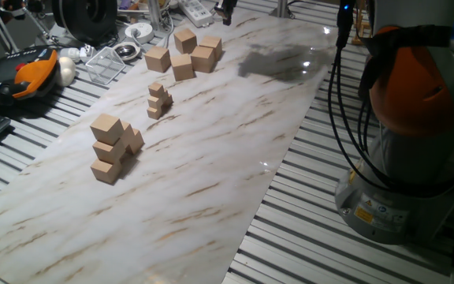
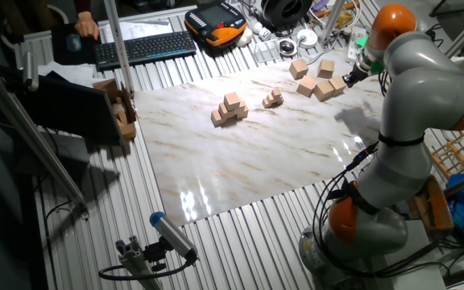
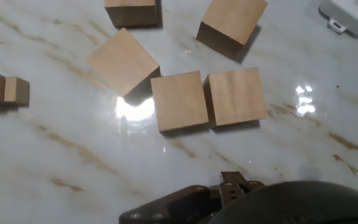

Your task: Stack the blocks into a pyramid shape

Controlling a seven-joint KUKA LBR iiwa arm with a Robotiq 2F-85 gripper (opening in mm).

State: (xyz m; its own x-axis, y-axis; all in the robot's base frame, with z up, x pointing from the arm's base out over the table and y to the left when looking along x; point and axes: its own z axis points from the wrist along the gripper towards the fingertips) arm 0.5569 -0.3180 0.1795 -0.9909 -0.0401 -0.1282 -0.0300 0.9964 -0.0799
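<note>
The gripper (image 3: 229,190) hangs above two touching blocks (image 3: 179,101); the fingers are shut. Grabbing one may bump the other.

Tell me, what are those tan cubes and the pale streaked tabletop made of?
The blocks look like plain light wood: faint grain lines show in the hand view, with a smooth, matte, unpainted finish. The tabletop looks like polished marble, white with brown veins, and glossy, since it mirrors the lamps. It could just as well be a marble-patterned laminate or sheet; the pictures cannot settle that.
</note>
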